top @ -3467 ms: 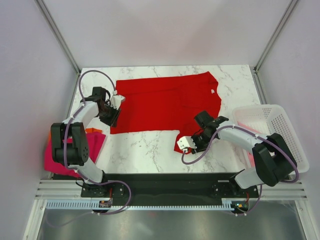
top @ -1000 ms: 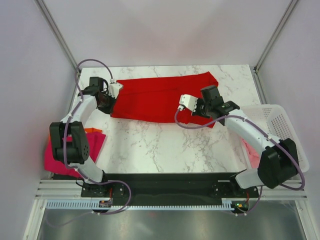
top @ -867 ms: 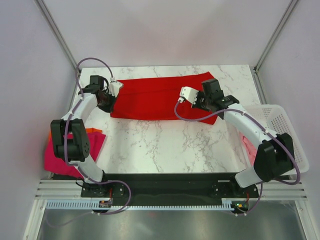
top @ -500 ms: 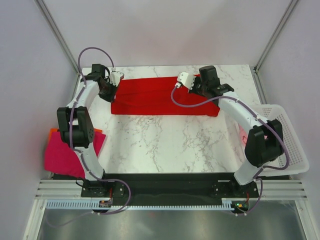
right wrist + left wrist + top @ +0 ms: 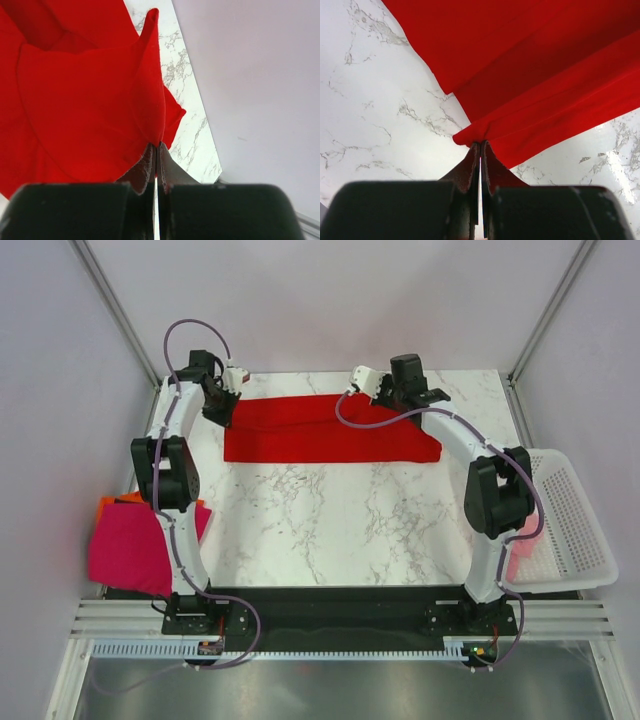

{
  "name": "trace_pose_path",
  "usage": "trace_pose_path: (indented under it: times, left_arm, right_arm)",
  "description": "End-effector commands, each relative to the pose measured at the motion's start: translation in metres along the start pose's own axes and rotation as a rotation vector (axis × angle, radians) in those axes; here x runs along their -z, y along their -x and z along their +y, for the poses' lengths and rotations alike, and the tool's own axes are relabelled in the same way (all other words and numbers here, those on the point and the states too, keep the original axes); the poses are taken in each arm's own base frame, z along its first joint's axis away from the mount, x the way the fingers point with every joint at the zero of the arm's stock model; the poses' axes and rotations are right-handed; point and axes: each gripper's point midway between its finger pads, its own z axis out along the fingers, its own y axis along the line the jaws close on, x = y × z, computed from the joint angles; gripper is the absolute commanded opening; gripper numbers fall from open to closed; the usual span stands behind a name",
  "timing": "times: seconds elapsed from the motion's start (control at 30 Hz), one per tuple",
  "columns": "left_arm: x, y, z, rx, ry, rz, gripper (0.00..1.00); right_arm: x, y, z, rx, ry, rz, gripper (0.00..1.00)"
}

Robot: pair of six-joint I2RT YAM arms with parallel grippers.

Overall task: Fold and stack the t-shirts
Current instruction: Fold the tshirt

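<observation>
Red t-shirt (image 5: 300, 435) now a narrower band, farther back than before.

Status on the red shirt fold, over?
Left tool shut on red t-shirt edge. Right tool shut on it too. Shirt folded into a long band. Nothing obstructing.

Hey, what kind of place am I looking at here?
Likely a robot lab test cell: a marble-patterned table boxed in by plain wall panels and metal frame posts, with a left arm and right arm mounted at its near edge, handling a red t-shirt.
</observation>
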Motion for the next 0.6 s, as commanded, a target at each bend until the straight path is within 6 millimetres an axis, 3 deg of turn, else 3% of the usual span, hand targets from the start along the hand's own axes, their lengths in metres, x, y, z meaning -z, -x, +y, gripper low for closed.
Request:
trace_pose_path:
  times: [0.0, 0.57]
  left_arm:
    - [0.0, 0.006, 0.006, 0.038, 0.006, 0.008, 0.02]
    - [-0.029, 0.008, 0.02, 0.058, 0.029, 0.039, 0.02]
  right_arm:
    - [-0.01, 0.008, -0.028, 0.009, -0.069, -0.025, 0.0]
    - [-0.071, 0.0, -0.044, 0.038, -0.085, -0.012, 0.0]
